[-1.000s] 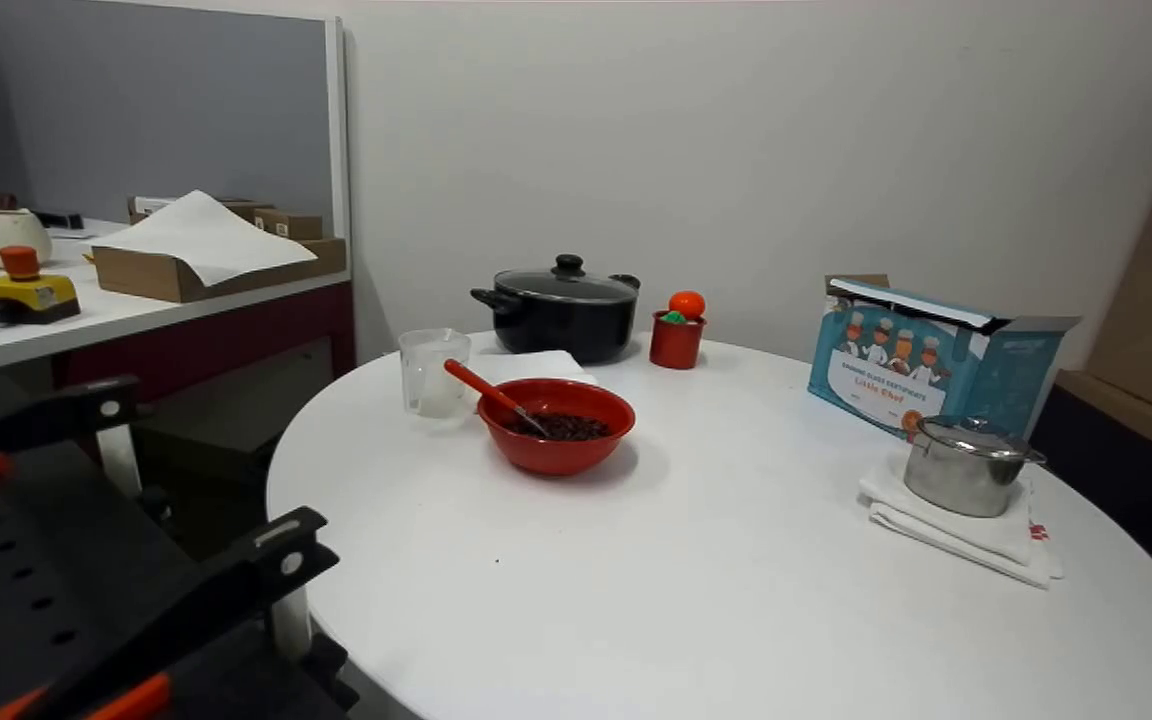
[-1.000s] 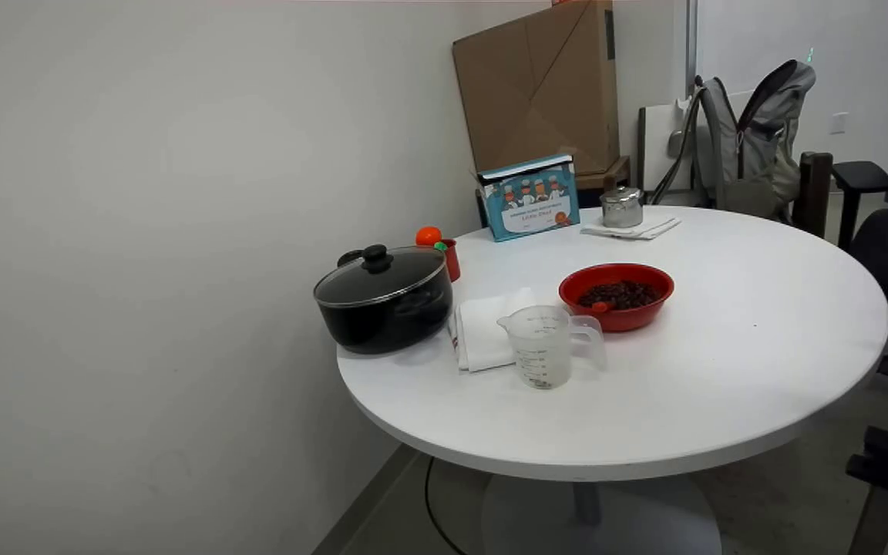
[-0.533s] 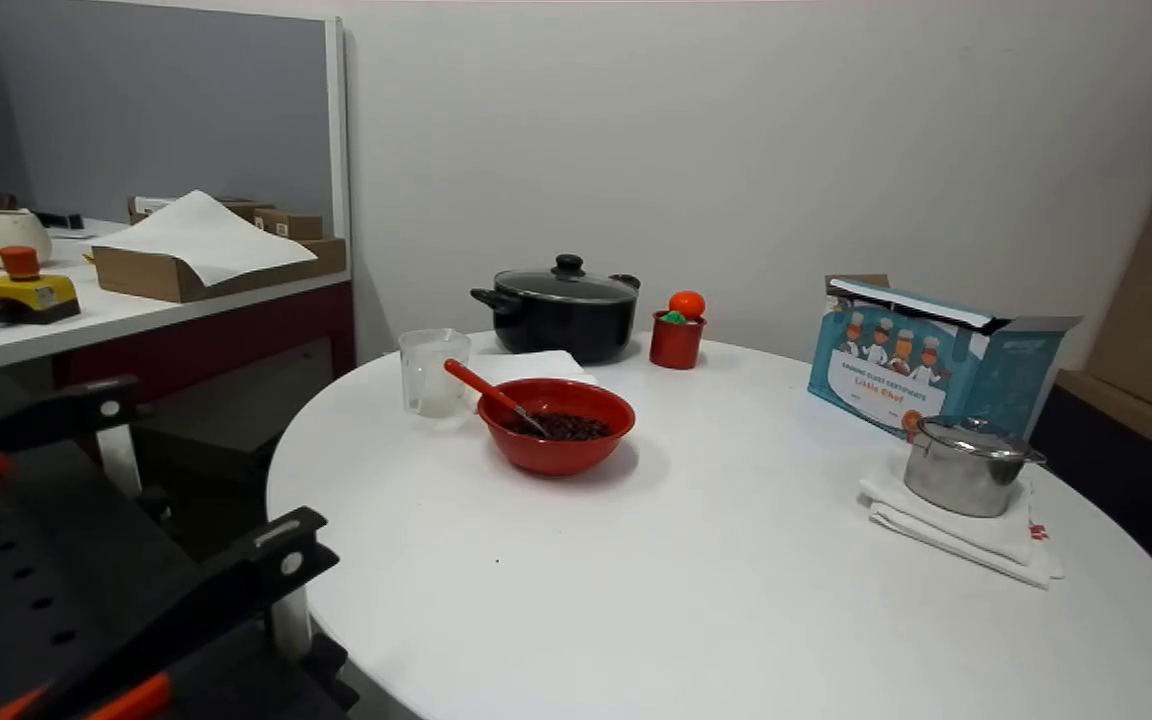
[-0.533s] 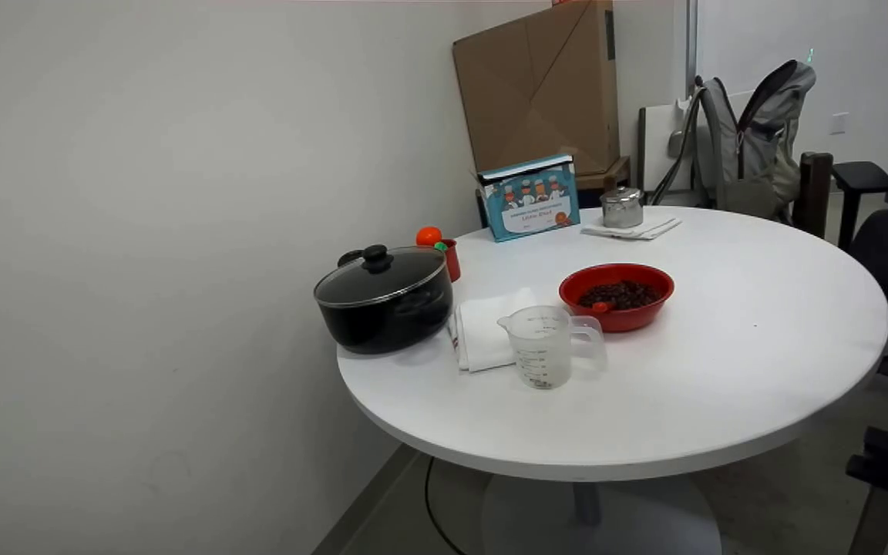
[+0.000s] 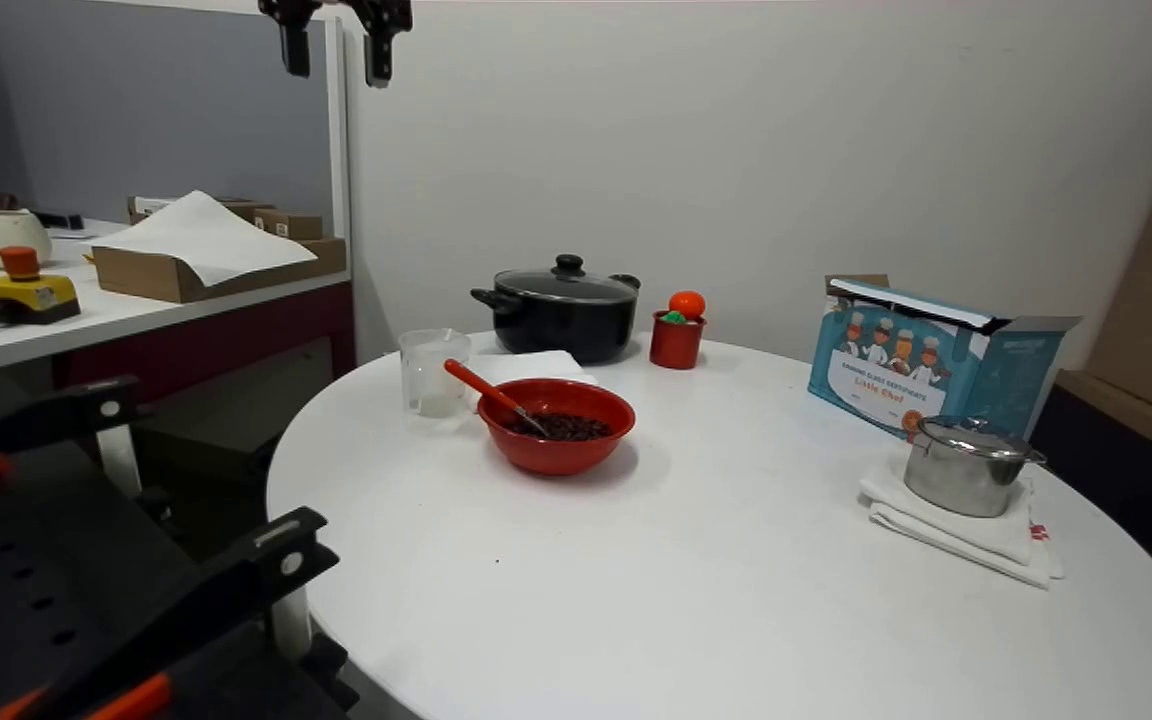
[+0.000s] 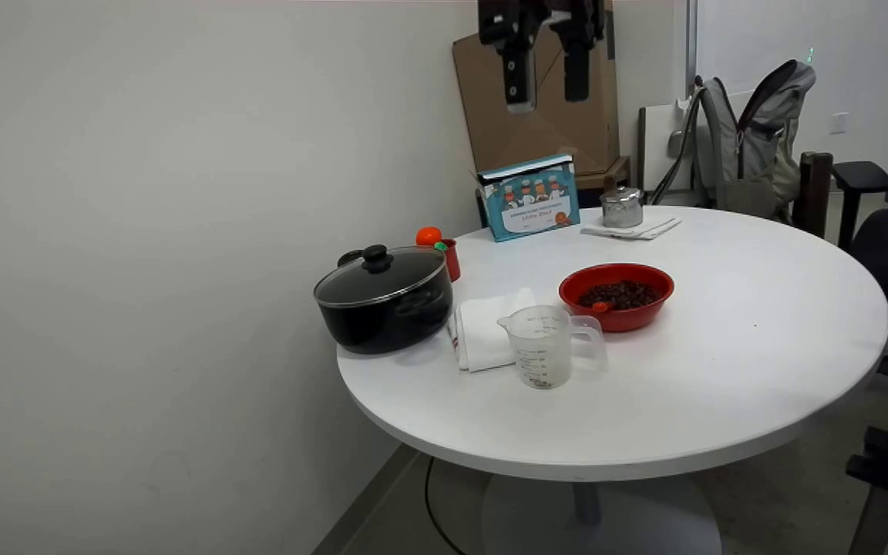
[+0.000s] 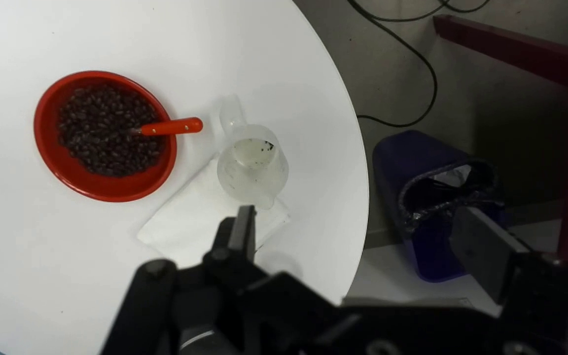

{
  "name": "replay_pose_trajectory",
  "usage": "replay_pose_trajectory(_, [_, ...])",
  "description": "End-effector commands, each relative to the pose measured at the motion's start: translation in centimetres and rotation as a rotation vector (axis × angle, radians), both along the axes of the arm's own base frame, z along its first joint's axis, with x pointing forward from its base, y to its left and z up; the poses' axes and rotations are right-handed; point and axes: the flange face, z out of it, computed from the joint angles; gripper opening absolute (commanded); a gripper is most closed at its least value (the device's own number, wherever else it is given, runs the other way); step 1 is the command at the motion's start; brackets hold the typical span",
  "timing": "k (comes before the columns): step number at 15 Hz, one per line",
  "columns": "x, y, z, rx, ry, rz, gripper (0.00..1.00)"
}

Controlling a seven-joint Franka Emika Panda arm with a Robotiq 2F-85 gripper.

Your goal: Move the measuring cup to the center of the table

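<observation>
The clear, whitish measuring cup [image 5: 431, 370] stands upright near the edge of the round white table [image 5: 696, 600]. In an exterior view its handle points toward the red bowl and its [image 6: 540, 351] spout toward the black pot. In the wrist view the cup [image 7: 252, 170] shows from above, with dark specks inside. My gripper [image 5: 336, 76] is high above the table at the top of both exterior views [image 6: 549, 102]. It is open and empty, its fingers wide apart. In the wrist view one finger [image 7: 245, 231] appears just below the cup's spout.
A red bowl [image 5: 556, 455] of dark beans with an orange-handled spoon stands beside the cup. A folded white cloth [image 6: 482, 327] and black lidded pot [image 6: 382, 308] are close by. A red cup [image 5: 676, 345], blue box [image 5: 876, 370] and steel pot [image 5: 961, 480] stand farther off.
My gripper has come into view at the top of both exterior views, where it was absent before. The measuring cup and the other things on the table have not moved.
</observation>
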Motion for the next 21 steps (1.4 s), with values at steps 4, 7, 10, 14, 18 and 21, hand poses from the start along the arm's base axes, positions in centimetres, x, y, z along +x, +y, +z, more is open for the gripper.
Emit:
replay_pose_trajectory(4, [4.0,1.2,-7.4,-0.009,-0.018,0.038,1.0])
replay_pose_trajectory(7, [5.2,1.2,-10.8,-0.013,-0.007,0.039,1.0])
replay_pose_trajectory(10, [6.5,1.3,-13.4,-0.008,0.005,0.034,1.0])
replay_pose_trajectory(14, [7.6,0.9,-16.7,-0.013,0.028,0.026,1.0])
replay_pose_trajectory(18, [7.9,0.8,-19.7,-0.021,0.051,0.026,1.0])
replay_pose_trajectory(21, [7.7,1.1,-21.8,-0.035,0.067,0.036,1.0])
